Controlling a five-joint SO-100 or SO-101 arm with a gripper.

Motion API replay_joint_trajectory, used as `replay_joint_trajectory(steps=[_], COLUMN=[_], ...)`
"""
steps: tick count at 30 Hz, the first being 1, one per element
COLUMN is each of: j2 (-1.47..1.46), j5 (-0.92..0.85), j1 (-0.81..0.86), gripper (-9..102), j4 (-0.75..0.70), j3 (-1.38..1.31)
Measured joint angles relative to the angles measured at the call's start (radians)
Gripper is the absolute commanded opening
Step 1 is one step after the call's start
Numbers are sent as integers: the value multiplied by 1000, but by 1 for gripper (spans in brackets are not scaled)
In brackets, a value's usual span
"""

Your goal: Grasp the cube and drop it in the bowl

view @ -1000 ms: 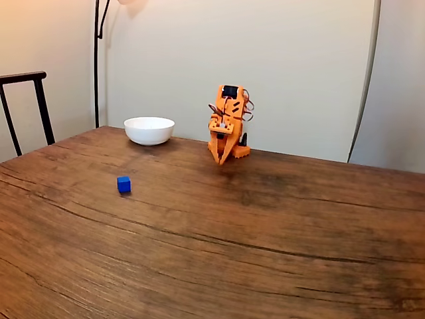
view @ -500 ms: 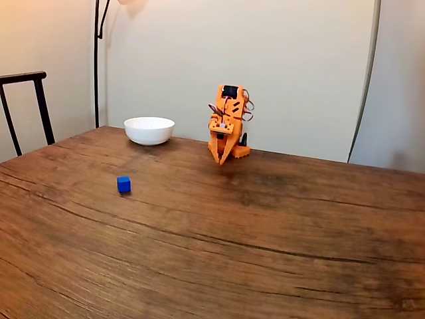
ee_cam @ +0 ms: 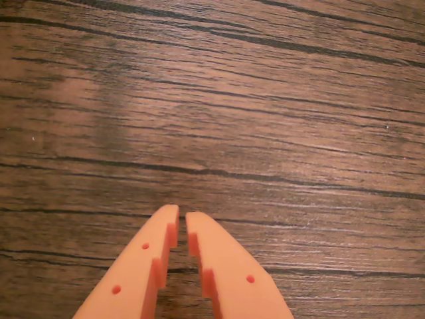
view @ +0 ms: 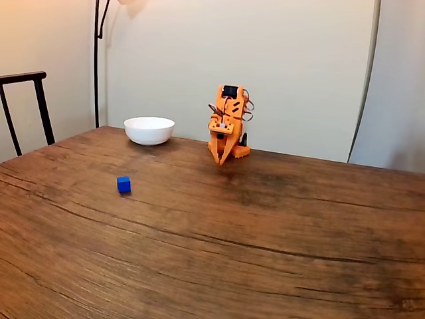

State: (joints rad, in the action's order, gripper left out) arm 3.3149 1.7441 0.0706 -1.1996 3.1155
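A small blue cube (view: pixel 123 184) rests on the wooden table (view: pixel 265 226) at the left in the fixed view. Behind it, near the table's far edge, stands the white bowl (view: pixel 149 130). The orange arm is folded at the back centre, its gripper (view: pixel 221 161) pointing down at the table, well to the right of the cube and just right of the bowl. In the wrist view the two orange fingers come up from the bottom edge; the gripper (ee_cam: pixel 182 214) is shut with only a thin slit between the tips and nothing held, above bare wood.
A dark chair back (view: pixel 23 106) stands at the left beyond the table. A lamp pole (view: pixel 97 60) rises behind the bowl. The wall runs close behind the arm.
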Motion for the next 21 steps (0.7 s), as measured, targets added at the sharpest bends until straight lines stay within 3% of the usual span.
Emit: replay_joint_trajectory(steps=[8, 14, 21], j2=[5, 5, 3], j5=[2, -2, -20], j1=[17, 158, 190], gripper=[0, 0, 0], j4=[-2, 14, 207], j3=[0, 0, 0])
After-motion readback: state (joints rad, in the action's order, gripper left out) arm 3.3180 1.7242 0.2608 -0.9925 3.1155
